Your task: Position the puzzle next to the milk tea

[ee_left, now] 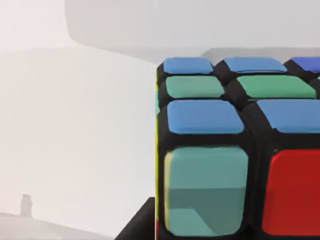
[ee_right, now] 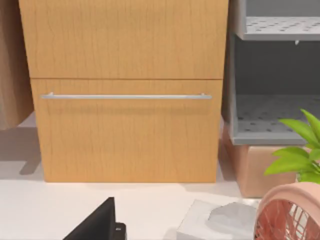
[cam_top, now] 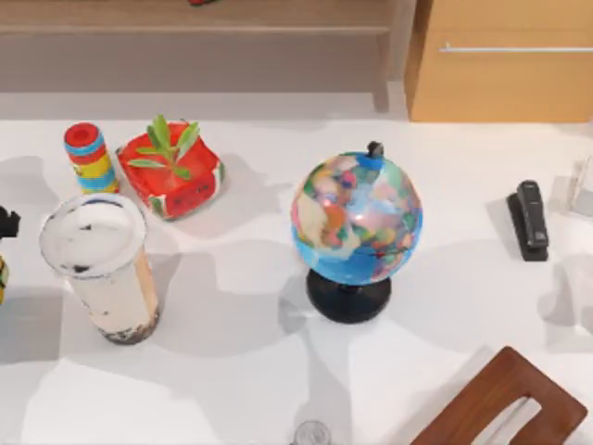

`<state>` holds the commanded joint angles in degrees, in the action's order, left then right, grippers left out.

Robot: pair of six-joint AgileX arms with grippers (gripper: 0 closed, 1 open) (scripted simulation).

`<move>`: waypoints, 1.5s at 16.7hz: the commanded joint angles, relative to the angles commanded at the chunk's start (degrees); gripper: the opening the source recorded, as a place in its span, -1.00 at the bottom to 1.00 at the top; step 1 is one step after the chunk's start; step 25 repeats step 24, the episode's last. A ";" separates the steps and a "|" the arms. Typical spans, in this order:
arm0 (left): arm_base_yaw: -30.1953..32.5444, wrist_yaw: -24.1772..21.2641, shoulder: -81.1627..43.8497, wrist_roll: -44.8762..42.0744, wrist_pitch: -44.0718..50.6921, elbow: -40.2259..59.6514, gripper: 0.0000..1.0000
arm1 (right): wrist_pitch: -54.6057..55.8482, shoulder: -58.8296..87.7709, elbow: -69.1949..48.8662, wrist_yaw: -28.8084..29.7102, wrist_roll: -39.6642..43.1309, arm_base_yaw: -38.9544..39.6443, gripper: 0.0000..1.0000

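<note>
While puzzle (ee_left: 235,150) looms close, milk tea (cam_top: 100,267) near ring stack (cam_top: 89,158), pot (cam_top: 176,171); fingers' state unclear.

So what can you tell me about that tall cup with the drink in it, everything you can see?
The milk tea is a tall clear plastic cup standing upright near the top view's left side of the white table. A white film lid with a few dark smudges seals its top. Inside is a beige drink with dark pearls settled at the bottom. It stands in front of the stacked ring toy and the red plant pot, apart from both. Nothing but the table touches it.
</note>
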<state>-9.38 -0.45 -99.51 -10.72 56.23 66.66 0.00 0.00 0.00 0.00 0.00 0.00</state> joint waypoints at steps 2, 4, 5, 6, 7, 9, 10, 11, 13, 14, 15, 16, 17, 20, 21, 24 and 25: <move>0.15 0.00 -0.63 -0.01 -0.09 -0.66 -1.00 | 0.00 0.00 0.00 0.00 0.00 0.00 1.00; 0.15 0.00 -0.63 -0.01 -0.09 -0.66 -1.00 | 0.00 0.00 0.00 0.00 0.00 0.00 1.00; 0.15 0.00 -0.63 -0.01 -0.09 -0.66 -1.00 | 0.00 0.00 0.00 0.00 0.00 0.00 1.00; 0.15 0.00 -0.63 -0.01 -0.09 -0.66 -0.85 | 0.00 0.00 0.00 0.00 0.00 0.00 1.00; 0.15 0.00 -0.63 -0.01 -0.09 -0.66 -0.70 | 0.00 0.00 0.00 0.00 0.00 0.00 1.00; 0.15 0.00 -0.63 -0.01 -0.09 -0.66 -0.40 | 0.00 0.00 0.00 0.00 0.00 0.00 1.00; 0.15 0.00 -0.63 -0.01 -0.09 -0.66 -0.25 | 0.00 0.00 0.00 0.00 0.00 0.00 1.00; 0.15 0.00 -0.63 -0.01 -0.09 -0.66 -0.10 | 0.00 0.00 0.00 0.00 0.00 0.00 1.00; 0.15 0.00 -0.63 -0.01 -0.09 -0.66 0.21 | 0.00 0.00 0.00 0.00 0.00 0.00 1.00; 0.15 0.00 -0.63 -0.01 -0.09 -0.66 0.36 | 0.00 0.00 0.00 0.00 0.00 0.00 1.00; 0.15 0.00 -0.63 -0.01 -0.09 -0.66 0.51 | 0.00 0.00 0.00 0.00 0.00 0.00 1.00; 0.15 0.00 -0.63 -0.01 -0.09 -0.66 0.66 | 0.00 0.00 0.00 0.00 0.00 0.00 1.00; 0.15 0.00 -0.63 -0.01 -0.09 -0.66 0.81 | 0.00 0.00 0.00 0.00 0.00 0.00 1.00; 0.15 0.00 -0.63 -0.01 -0.09 -0.66 1.00 | 0.00 0.00 0.00 0.00 0.00 0.00 1.00; 0.15 0.00 -0.63 -0.01 -0.09 -0.66 1.00 | 0.00 0.00 0.00 0.00 0.00 0.00 1.00; 0.15 0.00 -0.63 -0.01 -0.09 -0.66 1.00 | 0.00 0.00 0.00 0.00 0.00 0.00 1.00; 0.15 0.00 -0.63 -0.01 -0.09 -0.66 1.00 | 0.00 0.00 0.00 0.00 0.00 0.00 1.00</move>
